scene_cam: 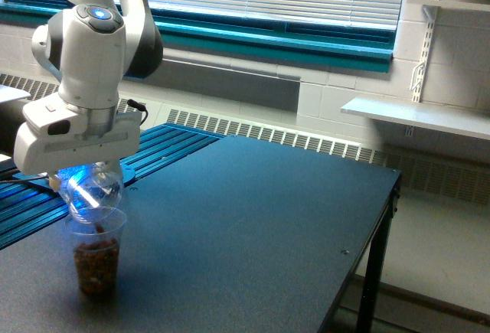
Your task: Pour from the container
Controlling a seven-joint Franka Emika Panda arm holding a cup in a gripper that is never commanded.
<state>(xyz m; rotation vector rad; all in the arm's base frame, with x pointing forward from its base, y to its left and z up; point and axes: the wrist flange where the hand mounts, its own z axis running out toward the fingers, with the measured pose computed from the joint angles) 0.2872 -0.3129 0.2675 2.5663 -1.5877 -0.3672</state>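
Our jaws grasp the container (92, 189), tipped over the ribbed cup (96, 253) near the table's (253, 218) edge; the remaining tabletop lies open.

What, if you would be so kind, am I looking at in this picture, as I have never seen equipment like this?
This is a single view from a camera standing off the machine. The white jointed robot arm ends in a gripper whose fingers are hidden, so I cannot tell how they stand. Under it, lit blue, hangs a small clear smooth plastic cup, tipped over a second clear plastic cup that stands upright on the dark table. The lower cup holds brown pieces partway up; the tipped one looks nearly empty. Behind are window blinds and a white wall shelf.
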